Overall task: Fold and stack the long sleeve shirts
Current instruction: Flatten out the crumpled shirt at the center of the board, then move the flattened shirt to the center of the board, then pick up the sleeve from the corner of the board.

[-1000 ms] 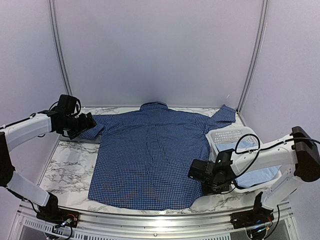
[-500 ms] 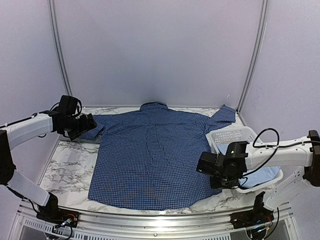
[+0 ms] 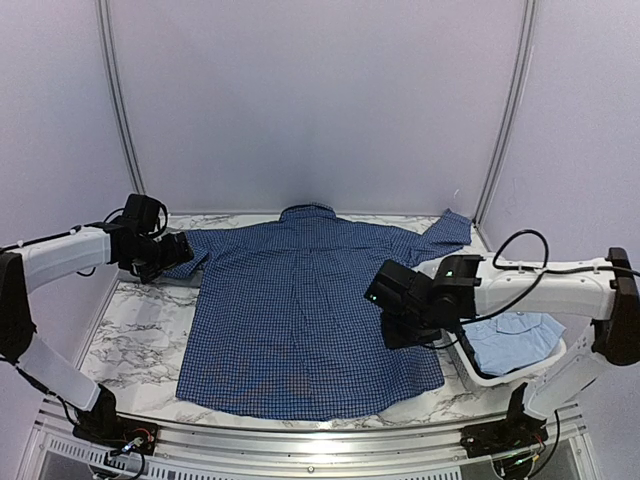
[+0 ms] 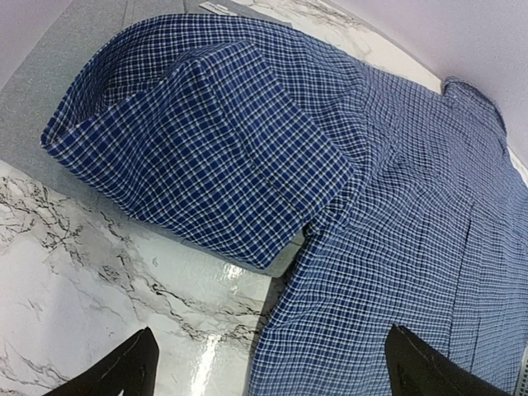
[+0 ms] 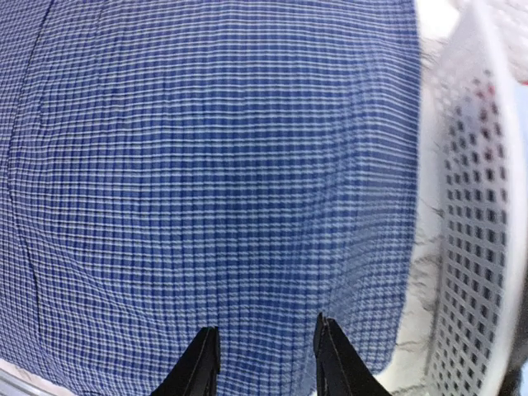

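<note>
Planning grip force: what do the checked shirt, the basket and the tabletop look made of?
The checked shirt looks like thin matte woven cloth, likely cotton: fine weave, soft creases. The basket seems white plastic: rigid perforated wall. The tabletop is glossy, marble-patterned, with reflections; stone or laminate, cannot tell.

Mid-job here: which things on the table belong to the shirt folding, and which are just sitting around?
Job:
- dark blue check shirt, spread flat
- light blue shirt, lying in the basket

Lying about:
- white basket
- grey flat layer under the check shirt's sleeve; cannot tell what it is
</note>
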### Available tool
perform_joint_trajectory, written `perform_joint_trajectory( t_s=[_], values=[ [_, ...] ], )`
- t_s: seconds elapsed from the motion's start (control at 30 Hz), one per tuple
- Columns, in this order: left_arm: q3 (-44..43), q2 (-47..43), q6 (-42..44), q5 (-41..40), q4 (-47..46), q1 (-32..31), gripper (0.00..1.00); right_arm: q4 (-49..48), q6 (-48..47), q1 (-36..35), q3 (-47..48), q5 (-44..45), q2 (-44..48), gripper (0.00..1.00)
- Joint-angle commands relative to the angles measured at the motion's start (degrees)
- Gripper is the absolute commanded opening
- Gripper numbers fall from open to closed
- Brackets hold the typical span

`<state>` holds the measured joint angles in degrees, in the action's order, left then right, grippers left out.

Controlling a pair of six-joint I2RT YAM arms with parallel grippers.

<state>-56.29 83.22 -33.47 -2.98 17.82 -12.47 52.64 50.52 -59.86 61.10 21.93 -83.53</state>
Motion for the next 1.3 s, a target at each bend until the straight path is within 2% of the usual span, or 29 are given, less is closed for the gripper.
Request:
perform_joint_trajectory(
  t_s=[0.0, 0.17, 0.3, 0.43, 0.57, 0.9, 1.1, 1.27],
  values=[
    [-0.18, 1.42, -0.77, -4.74, -0.84, 0.00, 0.98, -11.93, -8.42, 0.69, 1.43, -4.15, -6.80, 0.36],
    [-0.74, 2.74, -1.76, -4.96, -1.61, 3.56, 0.96, -19.45, -8.68, 3.05, -5.20, -8.13, -8.06, 0.35],
    [-2.61, 4.08, -2.05, -4.58, -1.67, 3.77, 0.96, -21.68, -6.31, 4.22, -13.54, -9.60, -5.44, 0.36],
    [-3.74, 4.77, -1.41, -6.50, -1.71, 3.09, 0.95, -24.76, -3.03, 4.22, -21.18, -12.11, -0.13, 0.37],
    [-5.82, 6.83, 0.69, -10.37, -1.53, -0.22, 0.95, -27.61, -1.84, 4.29, -24.87, -13.31, 3.30, 0.45],
    [-15.57, 20.14, 7.12, -26.12, -0.03, -7.42, 0.91, -28.23, -7.05, 4.22, -15.97, -11.62, 1.13, 0.49],
    [-21.56, 26.35, 9.77, -29.24, 1.26, -8.60, 0.85, -28.39, -9.33, 4.22, -10.06, -9.42, -0.47, 0.49],
    [-24.96, 30.26, 10.19, -28.85, 2.55, -8.61, 0.82, -29.35, -10.37, 4.22, -7.00, -8.59, -1.20, 0.49]
  ],
)
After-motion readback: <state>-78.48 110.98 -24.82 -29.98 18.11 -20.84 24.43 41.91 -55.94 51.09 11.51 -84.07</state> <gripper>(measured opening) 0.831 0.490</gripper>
